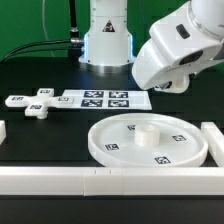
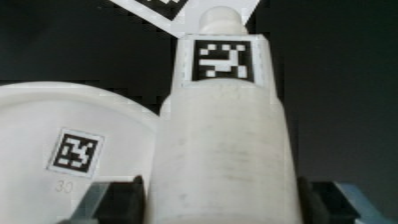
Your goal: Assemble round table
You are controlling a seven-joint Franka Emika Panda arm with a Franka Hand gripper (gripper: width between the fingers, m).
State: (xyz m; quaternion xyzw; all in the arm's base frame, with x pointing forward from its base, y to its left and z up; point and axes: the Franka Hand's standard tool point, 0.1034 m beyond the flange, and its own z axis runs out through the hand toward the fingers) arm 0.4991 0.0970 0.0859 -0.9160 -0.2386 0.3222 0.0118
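In the wrist view the thick white cylinder leg with a square tag near its far end fills the space between my fingers. My gripper is shut on it, one finger on each side. The large round rimmed disc lies close beside the leg. In the exterior view the disc lies flat at the front middle with a raised hub at its centre. The arm's hand hangs tilted behind the disc's right side and hides most of the leg and fingers. The cross-shaped foot lies at the exterior view's left.
The marker board lies behind the disc, in front of the robot base. A long white bar edges the front, with short bars at the exterior view's right and left.
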